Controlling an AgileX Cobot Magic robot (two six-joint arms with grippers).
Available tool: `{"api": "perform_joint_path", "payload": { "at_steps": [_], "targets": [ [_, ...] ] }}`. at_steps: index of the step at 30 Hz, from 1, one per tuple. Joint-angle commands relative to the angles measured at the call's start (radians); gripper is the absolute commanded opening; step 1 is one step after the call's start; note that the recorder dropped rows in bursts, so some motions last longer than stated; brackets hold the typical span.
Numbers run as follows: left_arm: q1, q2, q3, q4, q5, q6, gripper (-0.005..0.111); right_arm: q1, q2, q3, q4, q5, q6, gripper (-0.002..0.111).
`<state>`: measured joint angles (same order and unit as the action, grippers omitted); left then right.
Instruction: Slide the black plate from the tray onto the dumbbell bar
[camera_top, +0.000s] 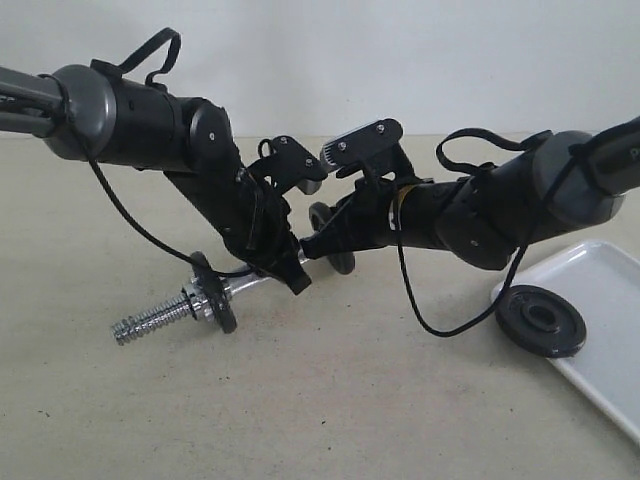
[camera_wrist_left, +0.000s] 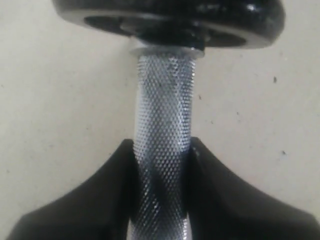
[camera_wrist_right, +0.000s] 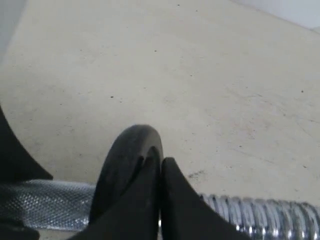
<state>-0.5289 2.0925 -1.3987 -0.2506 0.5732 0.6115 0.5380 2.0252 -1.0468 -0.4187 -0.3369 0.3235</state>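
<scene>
The black plate (camera_top: 541, 319) lies flat on the near corner of the white tray (camera_top: 610, 345), far right, with no gripper at it. The dumbbell bar (camera_top: 150, 322) is held slanted above the table. My left gripper (camera_top: 290, 275) (camera_wrist_left: 162, 145) is shut on its cross-hatched shaft (camera_wrist_left: 162, 100). A small black disc with a chrome nut (camera_top: 215, 292) (camera_wrist_left: 170, 17) sits by the threaded left end. My right gripper (camera_top: 312, 245) (camera_wrist_right: 161, 159) is shut at the rim of a second small black disc (camera_top: 330, 240) (camera_wrist_right: 122, 165) on the bar, beside the threaded right end (camera_wrist_right: 260, 215).
The beige tabletop (camera_top: 330, 400) spreads below both arms. A black cable (camera_top: 430, 320) hangs in a loop from the right arm, close to the tray. A pale wall runs along the back.
</scene>
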Motion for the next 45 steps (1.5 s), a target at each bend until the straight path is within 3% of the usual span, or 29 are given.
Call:
{"api": "perform_joint_path", "payload": {
  "at_steps": [1,7,23,37,45],
  "targets": [
    [-0.04,-0.108,-0.043,-0.135,-0.525,-0.013,0.004,0.063,0.001,-0.001,-0.088,-0.062,-0.013,0.001],
    [-0.04,-0.108,-0.043,-0.135,-0.52,-0.013,0.004,0.029,0.001,-0.001,-0.083,-0.006,-0.038,0.001],
    [-0.04,-0.108,-0.043,-0.126,-0.496,-0.013,0.004,-0.178,-0.003,-0.001,-0.083,0.013,-0.048,0.001],
    [-0.04,-0.11,-0.043,-0.126,-0.498,-0.013,0.004,-0.184,-0.003,-0.001,-0.083,0.013,-0.064,0.001],
    [-0.04,-0.129,-0.043,-0.126,-0.554,-0.009,0.004,-0.252,-0.031,-0.001,-0.062,0.013,-0.06,0.001]
  ]
}}
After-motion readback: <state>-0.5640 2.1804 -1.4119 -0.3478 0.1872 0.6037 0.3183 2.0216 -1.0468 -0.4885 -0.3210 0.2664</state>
